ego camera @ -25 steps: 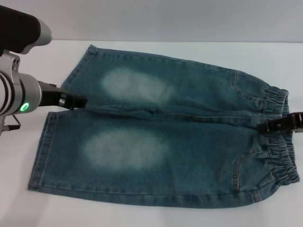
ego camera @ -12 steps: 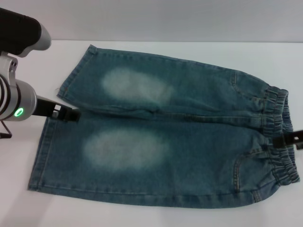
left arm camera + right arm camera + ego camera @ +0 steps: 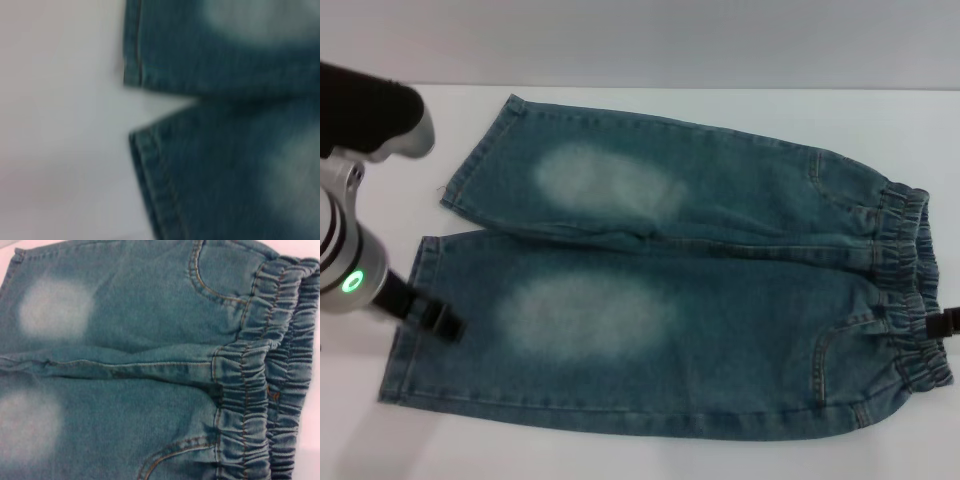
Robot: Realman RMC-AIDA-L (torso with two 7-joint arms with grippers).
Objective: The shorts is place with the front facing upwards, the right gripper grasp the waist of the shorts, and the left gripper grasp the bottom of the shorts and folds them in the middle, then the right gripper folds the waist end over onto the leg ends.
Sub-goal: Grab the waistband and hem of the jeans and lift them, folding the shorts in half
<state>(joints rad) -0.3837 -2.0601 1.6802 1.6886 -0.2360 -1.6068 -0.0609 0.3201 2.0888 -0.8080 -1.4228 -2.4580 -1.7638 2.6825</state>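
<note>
**Shorts lying flat, both grippers at the ends**

You are looking at the shorts (image 3: 670, 290) lying spread front-up on a white table (image 3: 650, 455), a pale wall running behind it. Their long axis is running left to right: the waist end (image 3: 910, 290) is pointing to your right, the leg ends (image 3: 420, 290) to your left. Bare tabletop is showing on all sides of the denim. The left gripper (image 3: 445, 322) is sitting over the nearer leg's hem; its fingers are wide apart, gripping nothing, though the view is poor. The right gripper (image 3: 945, 323) is peeking in beside the waistband; you cannot tell its opening.
</note>
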